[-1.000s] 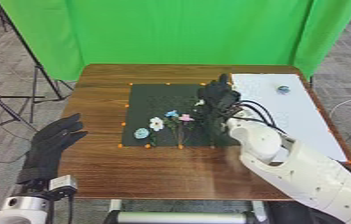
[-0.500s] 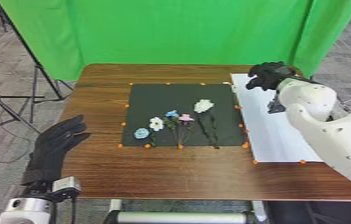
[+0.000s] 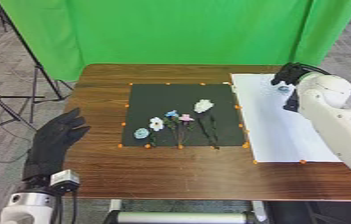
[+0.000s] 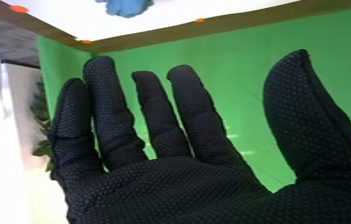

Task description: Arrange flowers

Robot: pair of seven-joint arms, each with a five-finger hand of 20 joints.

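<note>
My right hand (image 3: 290, 76) is over the far part of the white sheet in the head view, just beside a small blue flower (image 3: 284, 89). In the right wrist view the same hand (image 4: 176, 187) has straight, spread fingers and holds nothing; the blue flower (image 4: 125, 6) lies apart from them on the white sheet. On the dark mat lie a light blue flower (image 3: 141, 133), a white one (image 3: 156, 124), a blue one (image 3: 172, 114), a pink one (image 3: 186, 118) and a larger white one (image 3: 203, 105). Open, my left hand (image 3: 51, 142) is off the table's left edge.
The dark mat (image 3: 154, 95) lies mid-table with orange dots round its edges. Right of it is the white sheet (image 3: 282, 135), along the brown table's (image 3: 171, 175) right side. A green curtain (image 3: 189, 35) hangs behind, and black stands are at the left.
The right hand has left the mat and moved right to the white sheet's far part, uncovering the larger white flower. The left hand has shifted only slightly.
</note>
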